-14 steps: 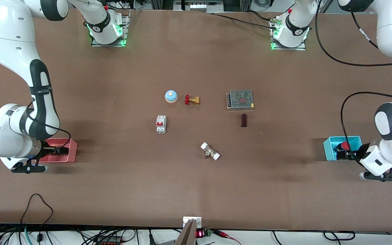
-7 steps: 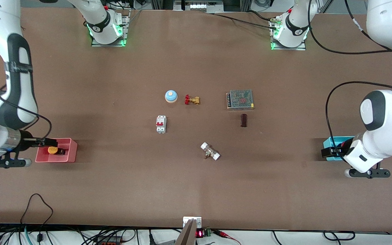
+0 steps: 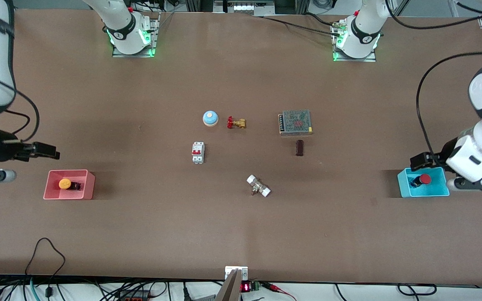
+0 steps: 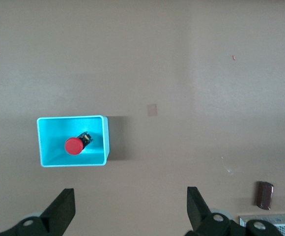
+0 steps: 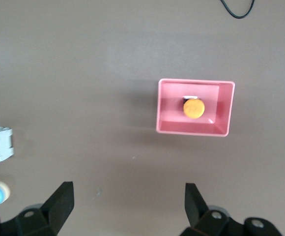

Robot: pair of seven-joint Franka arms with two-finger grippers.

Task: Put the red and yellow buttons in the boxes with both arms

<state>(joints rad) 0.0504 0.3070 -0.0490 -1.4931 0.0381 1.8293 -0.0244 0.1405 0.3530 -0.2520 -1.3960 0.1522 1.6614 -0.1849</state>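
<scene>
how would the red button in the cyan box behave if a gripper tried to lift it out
The red button looks rigid and probably light. It lies tilted on its side in the cyan box, so its round cap may roll or slip. The short black body probably offers flatter faces for the jaws.

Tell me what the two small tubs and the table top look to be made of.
The pink-red rectangular tub and the bright cyan rectangular tub look like moulded plastic: even colour, thin smooth walls, rounded corners, a slight sheen. The brown table top seems matte board or laminate, flat and glare-free; which one is unclear.
</scene>
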